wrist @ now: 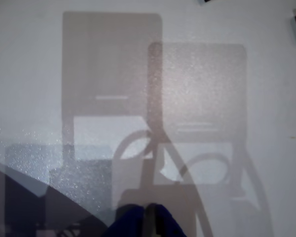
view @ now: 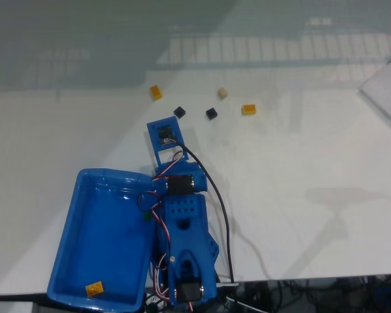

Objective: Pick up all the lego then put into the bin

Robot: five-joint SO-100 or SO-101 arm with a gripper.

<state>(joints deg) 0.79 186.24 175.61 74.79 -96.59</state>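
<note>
Largest first: white table, broad and bare on the right of the fixed view, plenty of room for a sweep there. Far edge well beyond the bricks; near edge right under the arm's base.

Next, blue bin, behind and to the left of the claw in the fixed view, its right rim touching or just beside the arm's lower links. Long axis roughly parallel to the arm. One orange-yellow brick already inside, in the corner farthest from the claw.

Then the claw itself: dark blue tips together at the bottom edge of the wrist view, narrow, nothing between them as far as can be told. Pointed down at bare table, shadows only beneath.

Smallest: five bricks loose on the table, all ahead of the claw in a rough row. Nearest, black brick, just ahead and slightly right. Second black brick further right. Orange-yellow brick ahead and a little left. Beige brick and another orange-yellow brick well off to the right.

Judged next: short reach forward to the nearest black brick, jaws to be opened first. Bricks well apart, little risk of knocking a neighbour.
</note>
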